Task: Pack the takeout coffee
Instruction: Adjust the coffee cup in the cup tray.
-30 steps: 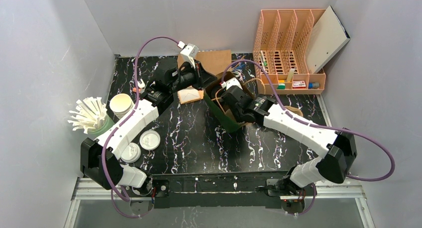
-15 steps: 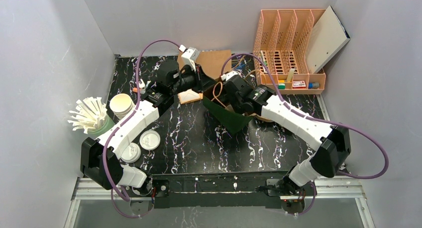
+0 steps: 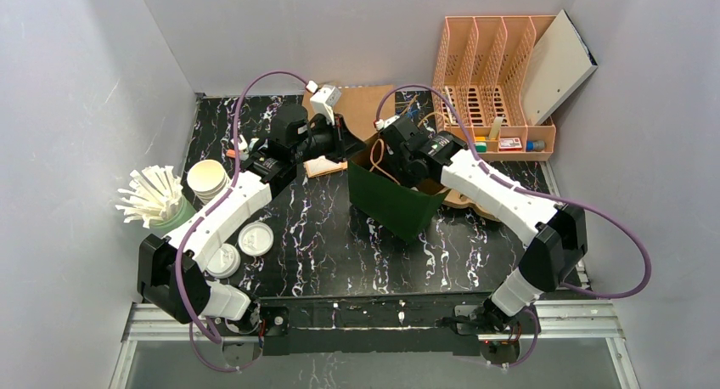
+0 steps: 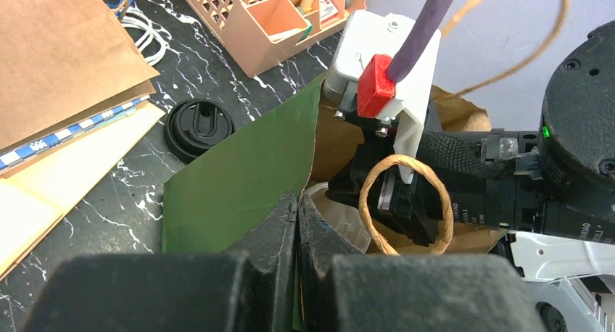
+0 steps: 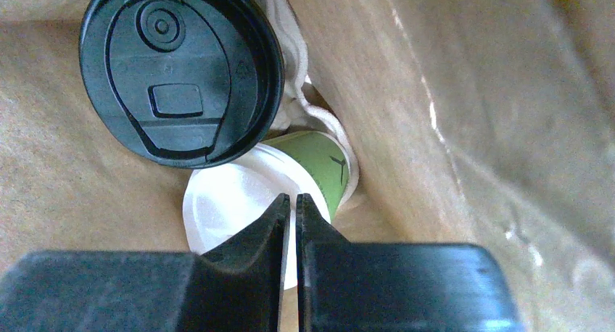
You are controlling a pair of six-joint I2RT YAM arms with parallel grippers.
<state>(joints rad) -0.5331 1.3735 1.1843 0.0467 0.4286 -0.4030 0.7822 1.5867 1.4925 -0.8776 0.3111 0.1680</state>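
A green paper bag (image 3: 392,202) with a brown inside stands upright mid-table. My left gripper (image 4: 298,201) is shut on the bag's (image 4: 232,187) top edge at its left corner, the wall pinched between the fingers. My right gripper (image 3: 395,155) reaches into the bag's mouth from above. In the right wrist view its jaws (image 5: 292,199) stand almost together, nothing between them. Below them on the bag's floor are a cup with a black lid (image 5: 181,75) and a green cup (image 5: 319,169) with a white lid (image 5: 225,201). A twine handle loop (image 4: 402,205) stands up in front of the right gripper.
An orange desk organizer (image 3: 492,83) stands back right, flat brown paper bags (image 3: 369,104) behind the green bag. A loose black lid (image 4: 199,127) lies near them. At left are a cup of straws (image 3: 157,198), stacked cups (image 3: 206,178) and white lids (image 3: 255,239).
The green bag was already standing and has only shifted and changed shape a little. My right gripper moved back and up in the mouth; my left gripper shifted slightly right, still pinching the edge.
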